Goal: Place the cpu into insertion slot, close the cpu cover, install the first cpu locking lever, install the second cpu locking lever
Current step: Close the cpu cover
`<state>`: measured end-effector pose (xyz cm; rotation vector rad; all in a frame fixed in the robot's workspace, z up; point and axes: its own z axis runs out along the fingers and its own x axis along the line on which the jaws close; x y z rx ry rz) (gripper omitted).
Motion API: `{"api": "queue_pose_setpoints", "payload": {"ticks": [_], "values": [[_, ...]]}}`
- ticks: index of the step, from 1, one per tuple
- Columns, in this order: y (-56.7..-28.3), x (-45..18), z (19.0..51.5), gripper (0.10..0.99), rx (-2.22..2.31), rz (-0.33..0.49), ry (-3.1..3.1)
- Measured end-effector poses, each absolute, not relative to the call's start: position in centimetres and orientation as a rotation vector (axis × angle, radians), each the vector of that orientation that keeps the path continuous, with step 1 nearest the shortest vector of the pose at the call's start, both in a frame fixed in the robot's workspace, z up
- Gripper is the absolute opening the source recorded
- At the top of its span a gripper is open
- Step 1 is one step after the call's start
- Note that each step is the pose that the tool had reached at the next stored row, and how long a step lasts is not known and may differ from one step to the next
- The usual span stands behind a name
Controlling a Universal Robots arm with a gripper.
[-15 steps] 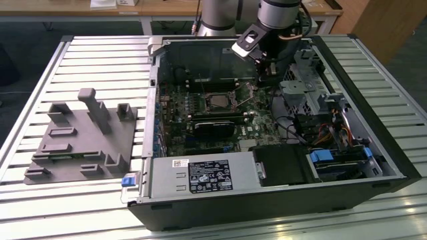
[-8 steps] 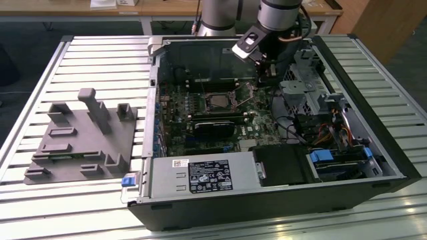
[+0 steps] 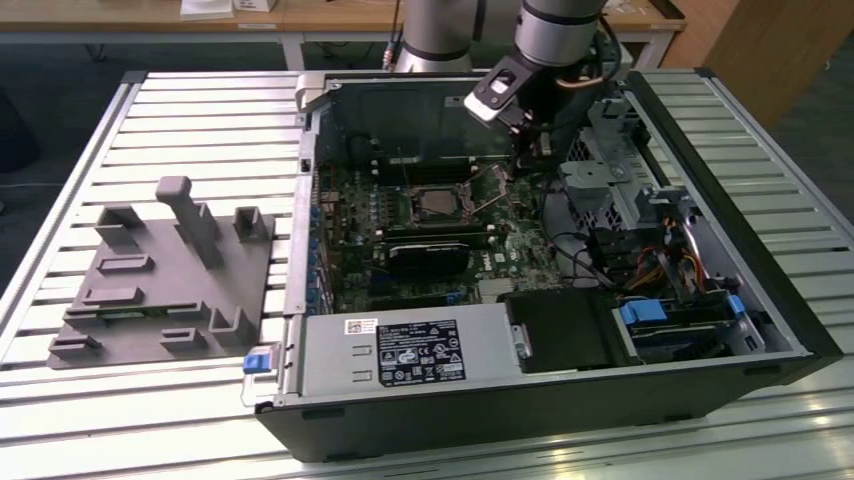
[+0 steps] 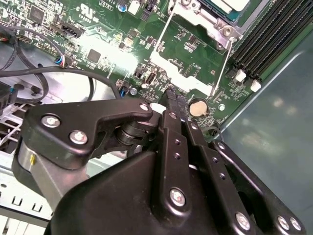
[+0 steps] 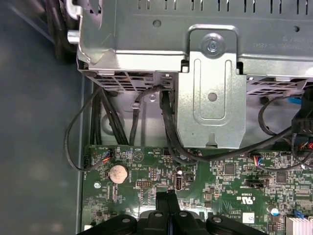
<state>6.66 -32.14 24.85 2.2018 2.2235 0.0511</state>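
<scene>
- Exterior view: the arm [image 3: 554,40] comes down from the upper middle of the frame into an open computer case [image 3: 534,425] lying on a slatted metal desk [image 3: 200,110].
- Its wrist points almost straight down. The jaws are low among the parts and mostly hidden behind the wrist housing.
- The socket [image 3: 438,203] lies below them and toward the exterior view's left, near but apart. A grey holder tray [image 3: 160,280] sits on the exterior view's left.
- Second wrist view: the jaws are pressed together with nothing between them. Their tips hang just over the green board [image 4: 195,49], beside a coin battery [image 4: 197,106].
- The chip [image 4: 230,5] sits framed by the silver cover [image 4: 198,17], well beyond the tips and cut off by the frame edge.
- Two thin levers [image 4: 164,36] run from there toward the tips; I cannot tell whether they are latched.
- First wrist view: the tips meet over the board, near the battery. A metal drive cage [image 5: 210,98] and black cables [image 5: 73,137] lie beyond.
</scene>
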Motion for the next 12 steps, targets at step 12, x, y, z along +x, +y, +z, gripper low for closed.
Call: {"api": "queue_pose_setpoints", "payload": {"ticks": [12], "values": [[-32.01,6.51,24.06,0.106,2.206,0.042,2.228]]}}
